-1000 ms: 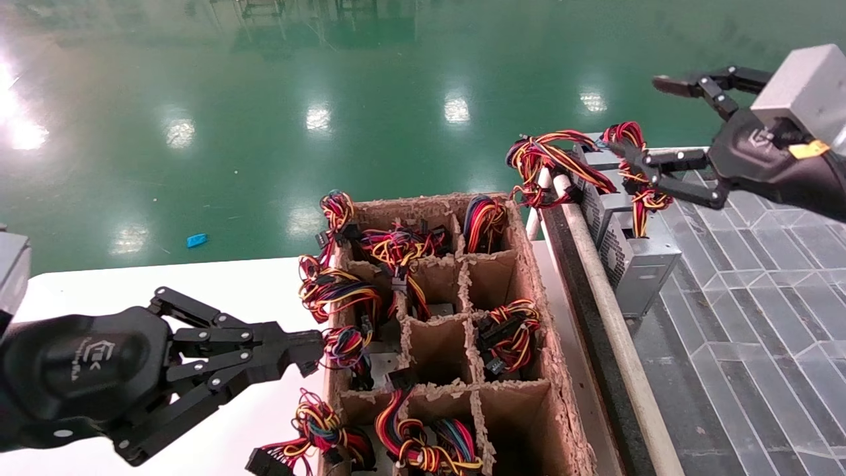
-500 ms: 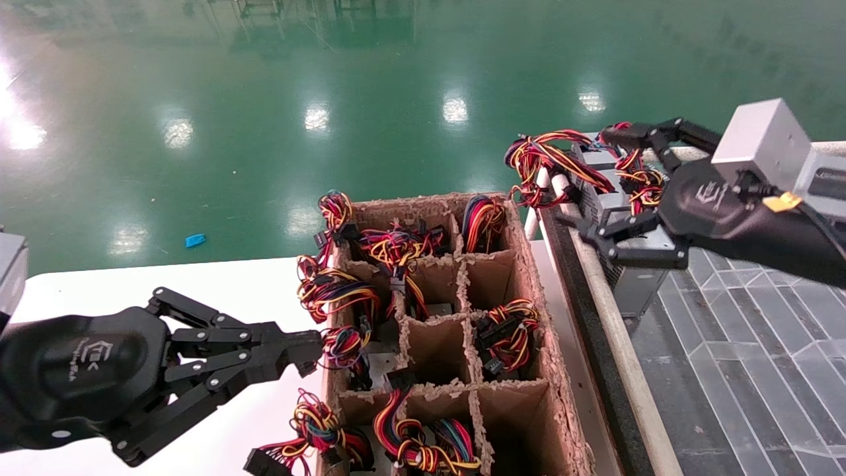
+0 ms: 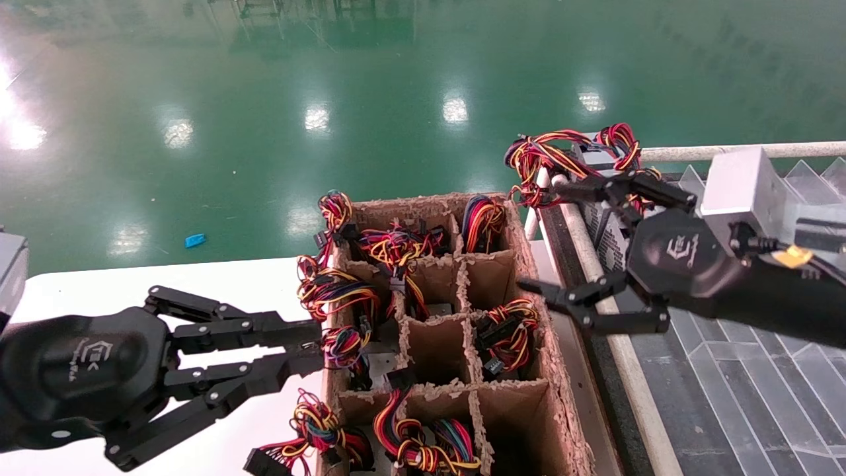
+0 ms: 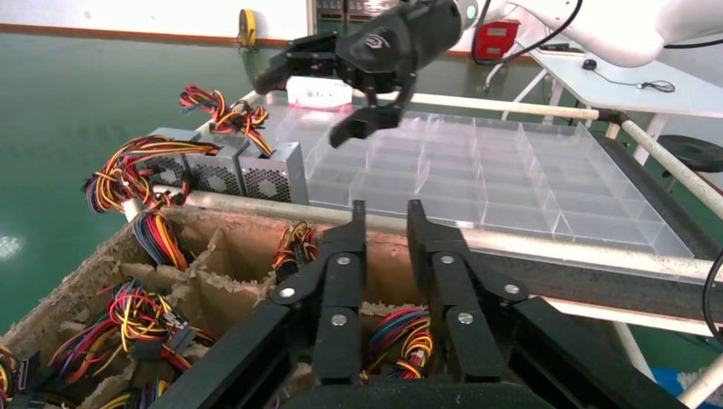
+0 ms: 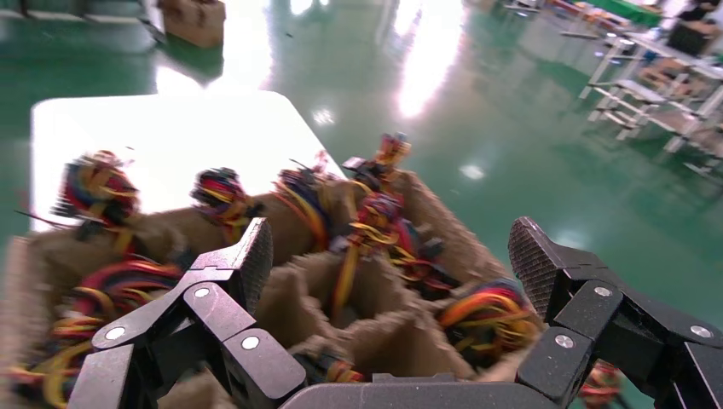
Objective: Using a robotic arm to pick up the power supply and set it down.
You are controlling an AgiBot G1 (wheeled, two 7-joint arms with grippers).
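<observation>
A glossy green floor (image 3: 264,119) is shown. The brown cardboard divider box (image 3: 529,264) is filled with red, yellow and black wire bundles (image 3: 396,248). The grey power supply (image 4: 271,175) is marked by a honeycomb-perforated face.

**Rough pulp, glossy floor, bare metal**

The divided carton (image 3: 529,277) at lower centre is showing rough, fibrous brown cardboard with ragged edges. The green floor (image 3: 264,99) across the top is gleaming glossy. The power supply (image 4: 271,175) is showing dull grey perforated metal. The tray (image 4: 511,170) is looking like clear, smooth plastic.
</observation>
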